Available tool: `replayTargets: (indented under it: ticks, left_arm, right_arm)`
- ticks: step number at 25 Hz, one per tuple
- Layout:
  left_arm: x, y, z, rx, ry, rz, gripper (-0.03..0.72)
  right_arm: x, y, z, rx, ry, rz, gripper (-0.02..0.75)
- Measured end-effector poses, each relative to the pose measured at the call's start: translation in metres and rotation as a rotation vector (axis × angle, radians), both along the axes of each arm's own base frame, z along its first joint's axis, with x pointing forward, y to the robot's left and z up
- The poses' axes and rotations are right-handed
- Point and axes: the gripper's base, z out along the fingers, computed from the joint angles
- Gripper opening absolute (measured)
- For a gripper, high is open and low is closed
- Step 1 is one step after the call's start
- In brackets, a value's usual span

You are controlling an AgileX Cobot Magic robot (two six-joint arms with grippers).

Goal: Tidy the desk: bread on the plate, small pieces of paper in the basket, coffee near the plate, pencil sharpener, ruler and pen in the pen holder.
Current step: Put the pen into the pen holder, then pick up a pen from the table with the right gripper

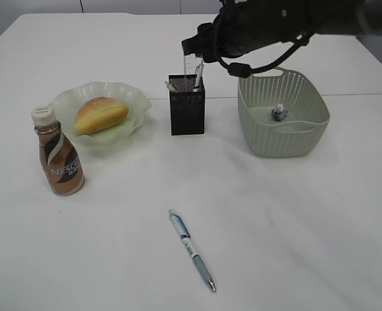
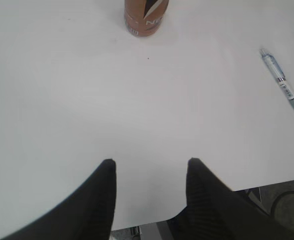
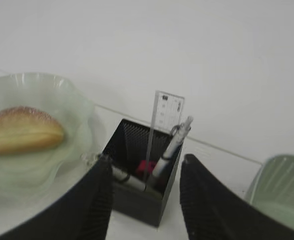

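Observation:
The bread (image 1: 100, 114) lies on the pale green plate (image 1: 133, 97). The coffee bottle (image 1: 59, 153) stands in front of the plate, its base also in the left wrist view (image 2: 146, 17). The black pen holder (image 1: 187, 113) holds a clear ruler (image 3: 164, 112), two pens and a red pencil sharpener (image 3: 147, 166). A blue pen (image 1: 191, 249) lies on the table, also seen in the left wrist view (image 2: 284, 86). The basket (image 1: 288, 139) holds a crumpled paper (image 1: 279, 114). My right gripper (image 3: 146, 164) is open above the holder. My left gripper (image 2: 150, 162) is open and empty over the table's front edge.
The white table (image 1: 294, 220) stretches around the blue pen. The right arm (image 1: 275, 26) reaches in from the upper right above the holder and basket. The table's front edge and a cable show under the left gripper (image 2: 281, 197).

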Motion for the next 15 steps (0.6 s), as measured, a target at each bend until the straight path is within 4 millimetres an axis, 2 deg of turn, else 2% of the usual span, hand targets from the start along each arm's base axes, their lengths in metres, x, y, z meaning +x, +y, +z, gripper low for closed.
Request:
replayTargets:
  ticks: [3,9,15]
  left_arm:
    - [0.0,0.0,0.0,0.0,0.0,0.0,0.333]
    - [0.0,-0.001,0.0,-0.011,0.002,-0.001,0.333]
    - [-0.001,-0.003,0.0,-0.032,0.007,-0.004,0.333]
  right_arm:
    - [-0.021,0.002,0.018,-0.035,0.098,0.009,0.363]
    - [-0.058,-0.002,0.04,-0.079,0.318,0.01,0.362]
    - [-0.087,-0.004,0.037,-0.085,0.614,0.028,0.361]
